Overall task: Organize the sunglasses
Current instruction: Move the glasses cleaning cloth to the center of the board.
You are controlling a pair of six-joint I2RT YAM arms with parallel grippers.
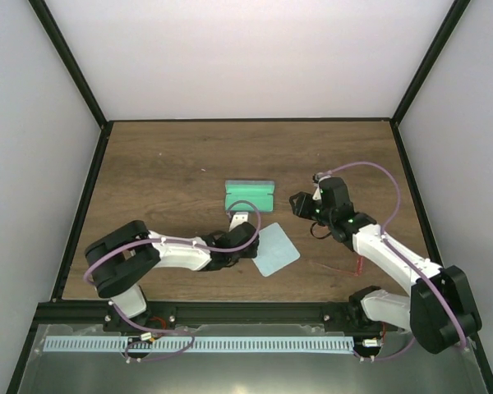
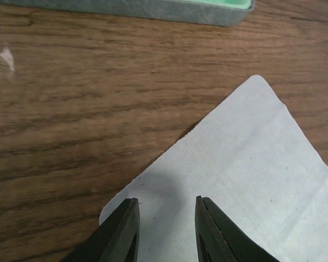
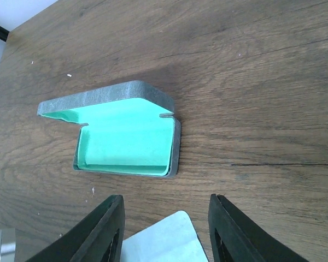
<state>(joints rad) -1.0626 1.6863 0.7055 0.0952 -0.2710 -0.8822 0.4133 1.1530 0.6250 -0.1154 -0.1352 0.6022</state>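
Observation:
The blue-grey case [image 1: 249,197] lies open at mid table with its green inside up; it also shows in the right wrist view [image 3: 126,136] and as an edge in the left wrist view [image 2: 153,8]. The pale blue cloth [image 1: 277,249] lies flat just in front of it. My left gripper [image 1: 251,240] is open and empty over the cloth's left corner [image 2: 251,174]. My right gripper [image 1: 299,205] is open and empty, right of the case, facing the case and the cloth's corner [image 3: 164,243]. A thin red line [image 1: 359,264] shows beside the right forearm; I cannot tell if it is the sunglasses.
The wooden table [image 1: 172,172] is walled by pale panels with black frame posts. The right forearm [image 1: 386,250] crosses the table's right front. A metal rail [image 1: 230,312] runs along the near edge.

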